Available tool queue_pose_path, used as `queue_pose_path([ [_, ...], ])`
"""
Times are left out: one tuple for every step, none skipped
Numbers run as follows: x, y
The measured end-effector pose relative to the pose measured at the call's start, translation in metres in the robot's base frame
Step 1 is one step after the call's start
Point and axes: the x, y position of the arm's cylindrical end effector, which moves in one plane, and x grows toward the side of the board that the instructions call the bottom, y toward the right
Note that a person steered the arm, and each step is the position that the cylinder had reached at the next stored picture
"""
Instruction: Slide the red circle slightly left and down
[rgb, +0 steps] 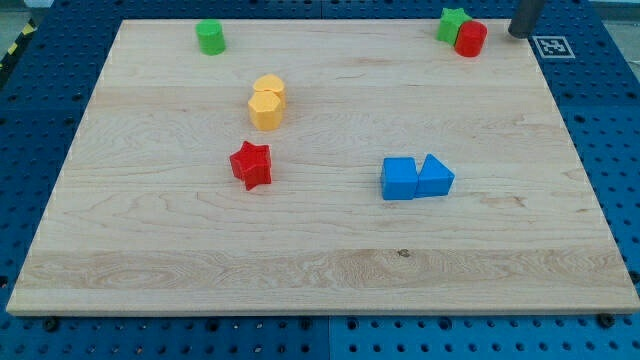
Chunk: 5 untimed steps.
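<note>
The red circle (471, 38) stands near the board's top right corner, touching a green star (452, 24) on its upper left. My tip (518, 33) is at the lower end of the dark rod at the view's top right, a short way to the right of the red circle and apart from it.
A green cylinder (210, 37) sits at the top left. Two yellow blocks (267, 102) stand together left of centre, with a red star (250, 165) below them. A blue cube (398, 179) touches a blue triangle (435, 176) right of centre. The wooden board (320, 270) lies on a blue pegboard.
</note>
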Motion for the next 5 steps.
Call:
queue_pose_path([
  [-0.007, -0.022],
  [0.002, -0.037],
  [0.016, -0.05],
  [0.024, -0.065],
  [0.04, -0.086],
])
